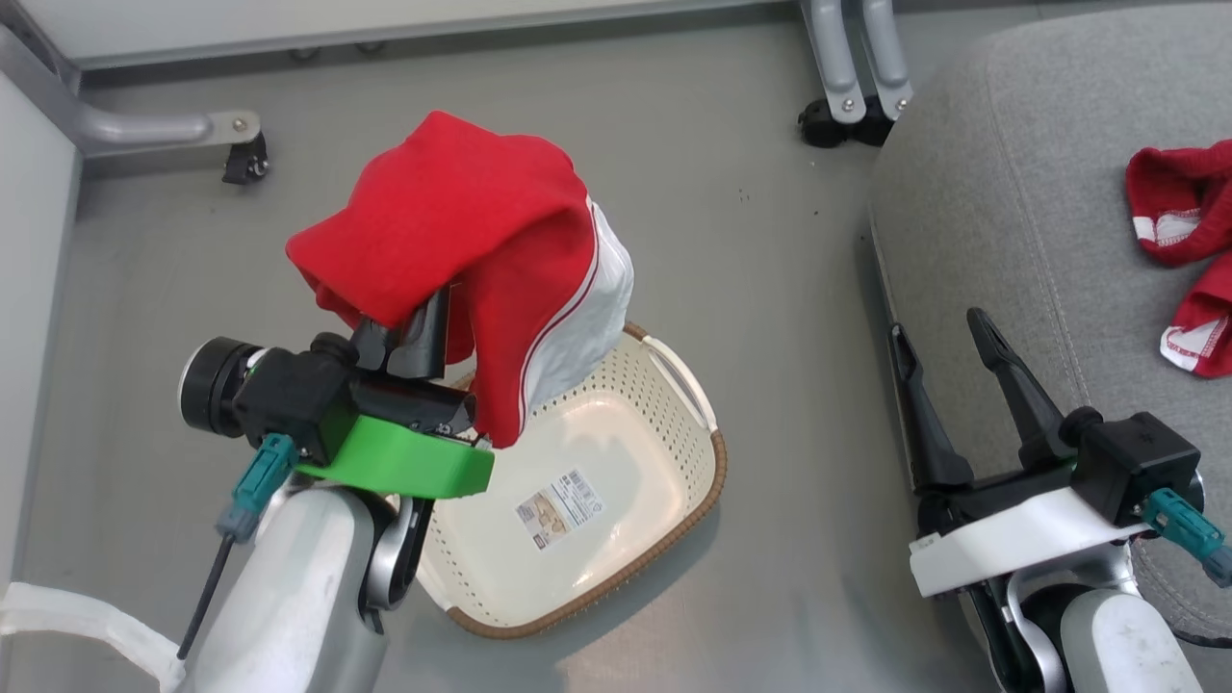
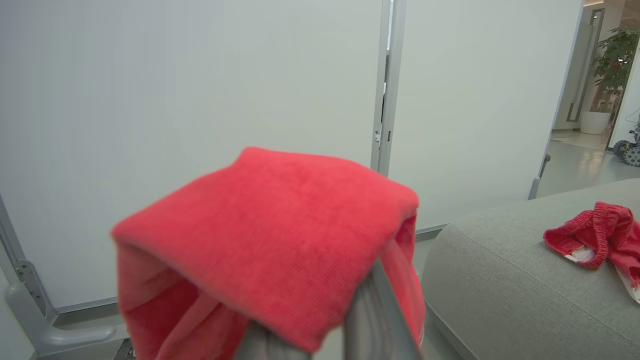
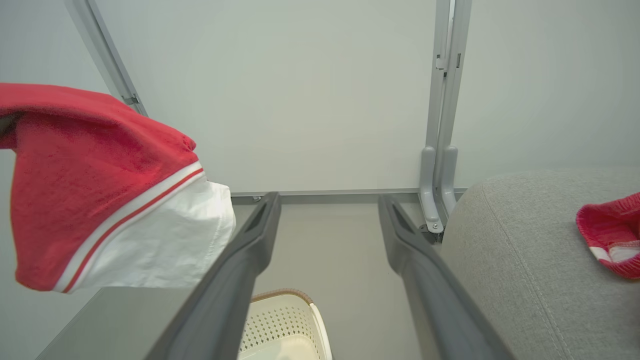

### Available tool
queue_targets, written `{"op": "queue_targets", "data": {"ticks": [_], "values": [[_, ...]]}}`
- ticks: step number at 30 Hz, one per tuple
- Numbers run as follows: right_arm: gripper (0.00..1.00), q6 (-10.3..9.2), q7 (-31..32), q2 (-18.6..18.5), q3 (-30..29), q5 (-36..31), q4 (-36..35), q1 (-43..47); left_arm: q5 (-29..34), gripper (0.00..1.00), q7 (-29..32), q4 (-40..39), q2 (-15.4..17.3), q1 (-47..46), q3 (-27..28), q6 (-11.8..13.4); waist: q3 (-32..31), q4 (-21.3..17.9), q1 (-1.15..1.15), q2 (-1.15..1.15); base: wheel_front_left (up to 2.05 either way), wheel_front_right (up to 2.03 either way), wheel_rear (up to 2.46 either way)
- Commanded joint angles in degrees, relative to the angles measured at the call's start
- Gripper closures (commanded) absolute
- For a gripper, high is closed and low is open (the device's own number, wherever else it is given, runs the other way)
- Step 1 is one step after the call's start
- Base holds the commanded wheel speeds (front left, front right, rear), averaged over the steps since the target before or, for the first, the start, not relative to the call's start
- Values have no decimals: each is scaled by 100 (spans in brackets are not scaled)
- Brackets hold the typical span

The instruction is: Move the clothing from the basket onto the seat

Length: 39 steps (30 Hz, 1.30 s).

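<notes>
Your left gripper [image 1: 428,332] has its fingers pinched tight on a red garment [image 1: 452,212], which drapes over the fingertips and hides them. The garment hangs lifted above the basket [image 1: 707,486], clear of its rim. A white panel edged with red and white stripes falls down the side facing the seat [image 1: 1011,192]. In the left wrist view the red cloth folds over both fingers. Your right gripper [image 1: 938,332] stands with its fingers spread wide and nothing between them, just beside the rounded edge of the grey seat. A second garment [image 1: 1189,241], red with white trim, lies crumpled on the seat, well apart from both grippers. The basket sits on the grey floor [image 1: 751,241] between your two arms. On its bare cream bottom is a sticker [image 1: 560,507] with a barcode and a small picture, though its print is too small to read. You can make out no writing on either garment.
</notes>
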Motion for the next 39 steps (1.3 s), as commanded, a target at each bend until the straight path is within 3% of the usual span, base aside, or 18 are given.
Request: {"op": "queue_targets", "data": {"ticks": [1,17,39], "values": [[0,-1,25,-29,8,29,-6,119,58,100,-1,-110,28,145,20,-20,-388,104,1,0,0,0,0],[0,0,354,-38,166,112,-150,802,-118,100,283,-1073,186,1180,-146,107,-1277,21,1,0,0,0,0],[0,0,515,-11,209,145,-339,992,-254,100,451,-1473,280,1639,-213,274,-1376,68,1,0,0,0,0]]}}
